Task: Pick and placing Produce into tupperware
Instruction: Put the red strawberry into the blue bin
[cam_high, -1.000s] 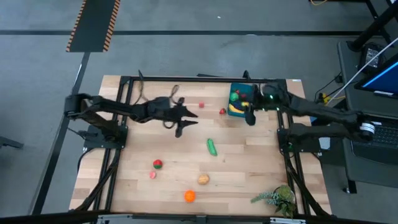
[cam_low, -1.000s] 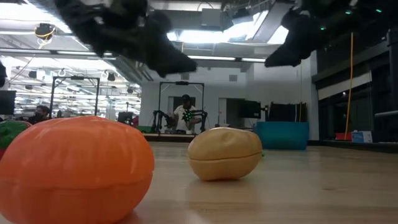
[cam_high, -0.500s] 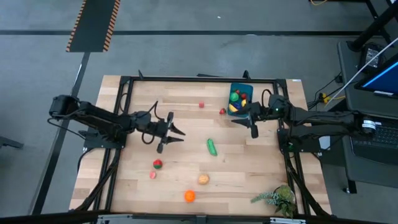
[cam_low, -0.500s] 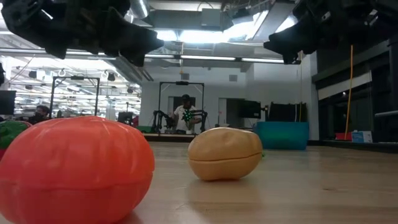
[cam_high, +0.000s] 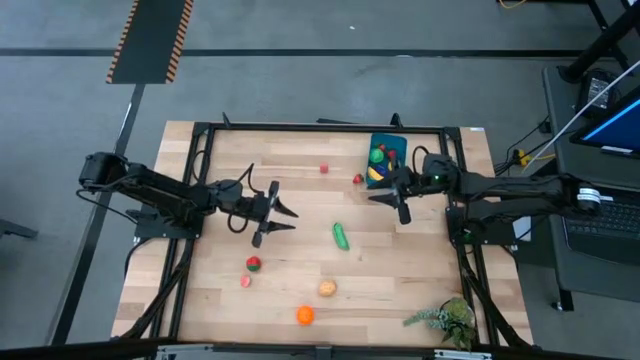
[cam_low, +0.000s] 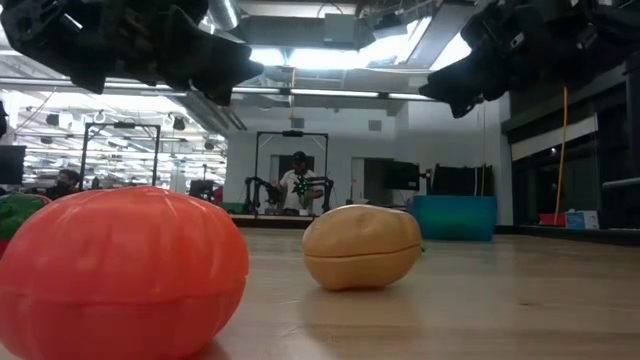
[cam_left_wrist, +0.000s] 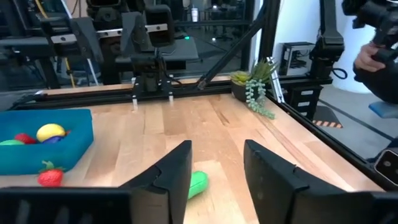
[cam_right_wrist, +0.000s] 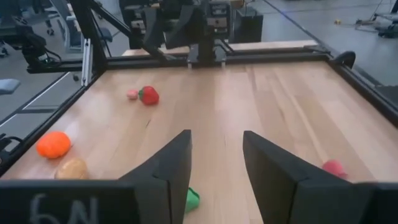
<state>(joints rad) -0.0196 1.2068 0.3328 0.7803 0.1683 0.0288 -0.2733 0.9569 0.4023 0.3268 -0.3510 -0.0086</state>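
The blue tupperware (cam_high: 385, 160) stands at the table's far right with several produce pieces in it. A green cucumber (cam_high: 342, 236) lies at mid-table between my grippers. A strawberry (cam_high: 358, 179) and a small red piece (cam_high: 324, 168) lie near the tupperware. A red-green piece (cam_high: 254, 264), a pink piece (cam_high: 245, 281), a tan potato (cam_high: 327, 288) and an orange piece (cam_high: 305, 315) lie nearer the front. My left gripper (cam_high: 275, 218) hangs open left of the cucumber. My right gripper (cam_high: 388, 203) hangs open just in front of the tupperware. Both are held above the table with nothing between their fingers.
A leafy plant sprig (cam_high: 445, 320) lies at the near right corner. A black frame (cam_high: 300, 127) runs round the table's edges. Bare wood shows between the two grippers and along the far left. A person (cam_low: 297, 185) shows in the room beyond the table.
My left gripper has drawn back toward the table's left edge and a little toward the near edge, away from the cucumber. My right gripper has come off the tupperware's near side, sunk slightly and tipped up toward level. No produce has moved.
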